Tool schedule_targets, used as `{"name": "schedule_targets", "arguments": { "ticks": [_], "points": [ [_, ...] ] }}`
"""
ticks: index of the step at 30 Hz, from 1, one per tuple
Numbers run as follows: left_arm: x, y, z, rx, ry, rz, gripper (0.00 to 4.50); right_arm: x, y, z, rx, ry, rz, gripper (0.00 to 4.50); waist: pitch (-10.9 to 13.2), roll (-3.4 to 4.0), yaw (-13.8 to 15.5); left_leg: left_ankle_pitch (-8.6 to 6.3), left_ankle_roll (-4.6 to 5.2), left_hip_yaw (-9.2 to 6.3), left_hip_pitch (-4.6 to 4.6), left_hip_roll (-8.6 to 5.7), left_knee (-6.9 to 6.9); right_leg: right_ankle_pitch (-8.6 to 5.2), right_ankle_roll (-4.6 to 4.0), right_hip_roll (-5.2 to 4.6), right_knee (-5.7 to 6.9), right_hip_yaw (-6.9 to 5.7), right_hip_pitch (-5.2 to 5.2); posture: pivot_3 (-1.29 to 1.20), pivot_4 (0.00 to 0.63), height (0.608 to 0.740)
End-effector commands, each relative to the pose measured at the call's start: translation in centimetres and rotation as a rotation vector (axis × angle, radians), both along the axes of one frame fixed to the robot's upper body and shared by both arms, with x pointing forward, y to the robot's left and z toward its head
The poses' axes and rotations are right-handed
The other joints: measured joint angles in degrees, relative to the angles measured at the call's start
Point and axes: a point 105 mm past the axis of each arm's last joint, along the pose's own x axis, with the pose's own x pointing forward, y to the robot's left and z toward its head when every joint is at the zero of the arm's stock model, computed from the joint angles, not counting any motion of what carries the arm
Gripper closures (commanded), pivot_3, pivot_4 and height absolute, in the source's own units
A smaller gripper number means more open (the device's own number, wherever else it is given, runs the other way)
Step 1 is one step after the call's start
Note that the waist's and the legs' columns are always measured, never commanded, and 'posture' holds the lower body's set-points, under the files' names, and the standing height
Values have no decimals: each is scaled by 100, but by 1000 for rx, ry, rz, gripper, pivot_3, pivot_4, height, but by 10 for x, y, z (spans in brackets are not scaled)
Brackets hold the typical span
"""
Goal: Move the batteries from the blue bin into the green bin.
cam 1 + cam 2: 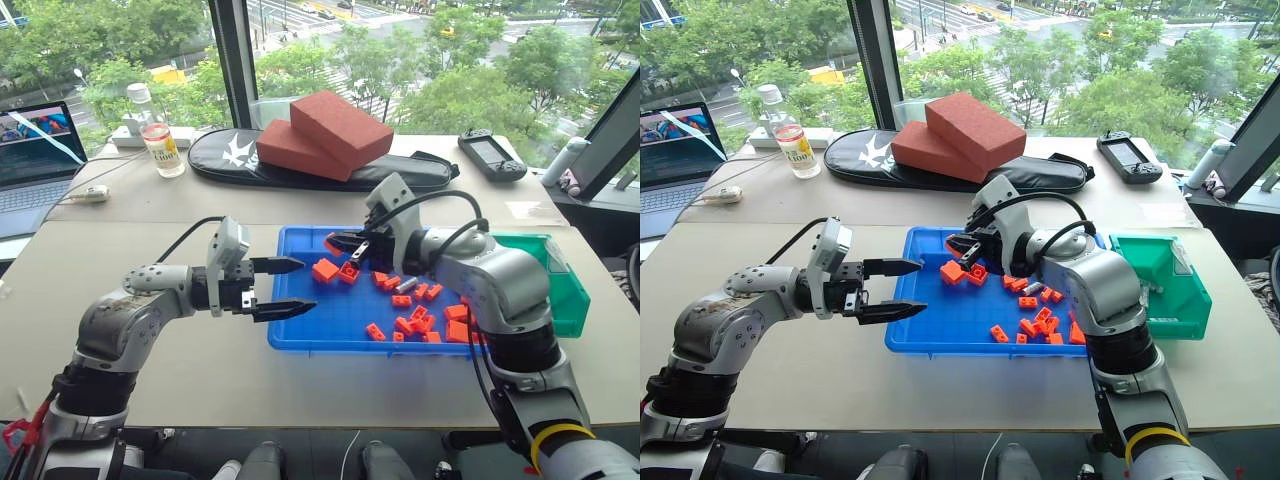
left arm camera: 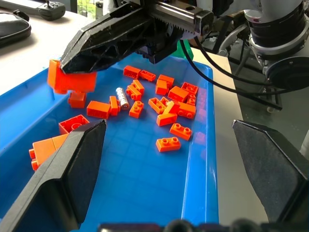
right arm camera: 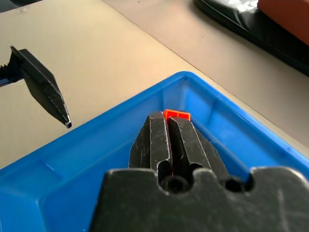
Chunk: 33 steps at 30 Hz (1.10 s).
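Blue bin sat on the table, green bin against its right end. Left gripper hung empty, fingers spread wide, at bin's left edge; right gripper nearly closed over far corner, an orange brick just past its tips, hold unclear. One battery lay among bricks in blue bin.

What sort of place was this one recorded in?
Probably an office or lab on an upper floor of a city building: big windows look down on treetops and a street, a laptop sits open on the back table, and a handheld controller lies beside a black bag.
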Motion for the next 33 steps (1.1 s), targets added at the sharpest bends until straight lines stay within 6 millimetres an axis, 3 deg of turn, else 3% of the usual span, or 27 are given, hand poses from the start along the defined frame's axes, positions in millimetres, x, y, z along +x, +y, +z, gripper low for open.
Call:
{"name": "schedule_targets", "arguments": {
  "ticks": [1,4,7,11,14,19,33],
  "points": [
    [-3,-2,10,-8,-45,-19,0,-3,-2,15,-4,-64,-12,2699,0,0,-8,0,0,0,0,0,0,0,0,0,0,0,0,0,150,740],
    [-4,-3,9,-10,-42,-20,0,3,-16,10,-16,-47,-73,1670,0,0,-29,0,0,0,0,1,0,0,0,2,1,0,-2,0,150,740],
    [-4,-3,9,-11,-42,-21,0,6,-33,7,-27,-27,-123,1670,0,0,-29,0,0,0,0,1,0,0,0,2,0,0,-2,0,150,740],
    [-4,-2,9,-12,-40,-18,0,17,-83,-20,-175,35,-323,1670,0,0,10,0,0,1,0,0,0,0,0,-1,-1,0,1,0,150,740],
    [-5,-2,8,-15,-36,-20,0,13,-103,-43,-240,114,-385,1670,0,0,12,0,0,4,0,-1,-1,0,0,-2,-7,0,2,0,150,740],
    [-3,-3,8,-14,-35,-23,0,9,-111,-73,-309,184,-412,1670,0,0,-58,0,1,5,1,3,-3,0,-1,4,-5,4,-1,0,150,740],
    [-4,-2,8,-10,-36,-20,0,22,-109,-77,-310,175,-434,1670,0,0,-20,0,1,6,1,0,-3,-1,-1,0,-8,4,1,0,150,740]
  ]
}}
